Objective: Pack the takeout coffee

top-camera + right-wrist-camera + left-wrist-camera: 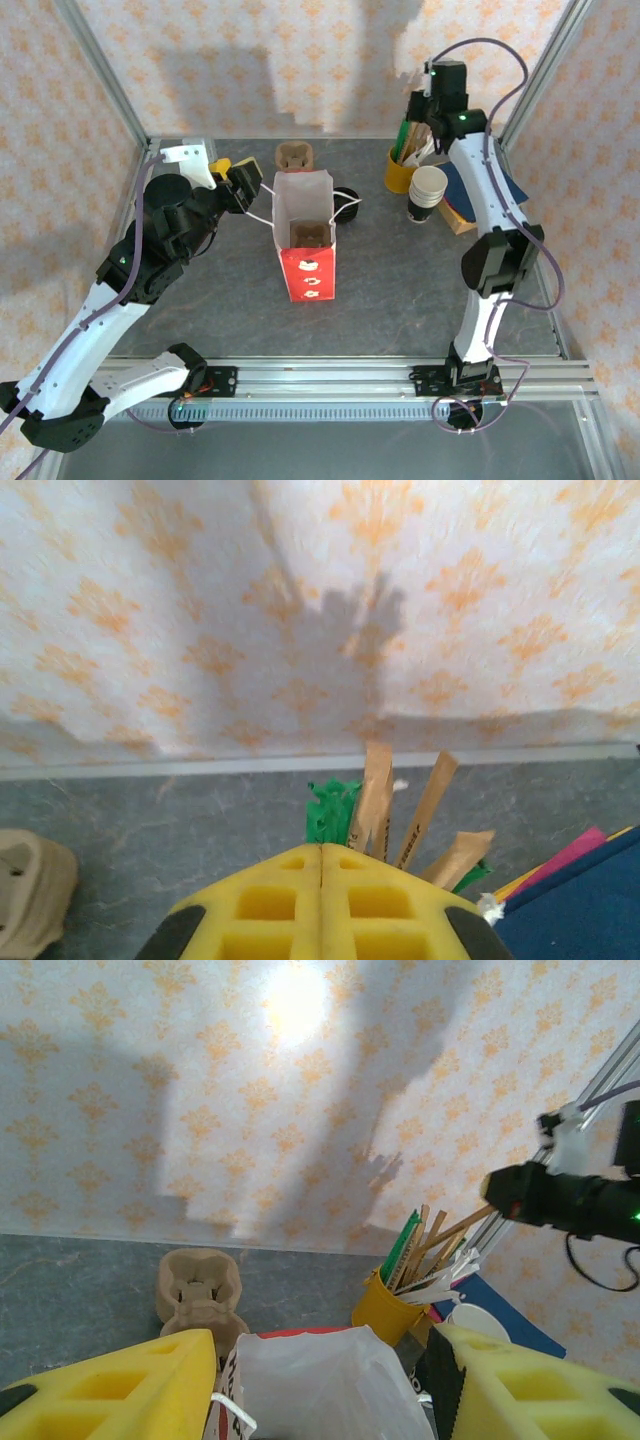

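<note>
While gray table (400,290) sits between flowered walls (300,60), left gripper (325,1355) gapes wide by bag (300,1405), right gripper (322,855) pinched closed, empty.

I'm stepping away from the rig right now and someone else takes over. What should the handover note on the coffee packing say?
Left gripper: open, above and just left of the paper bag's top.
Right gripper: jaws shut, nothing seen between them, above the yellow cup of sticks.
Takeout coffee: on the table just right of the bag, partly hidden by it, not held.
Done: the bag stands open with a cardboard carrier inside.
Left: pick up the coffee and set it in the bag.
</note>
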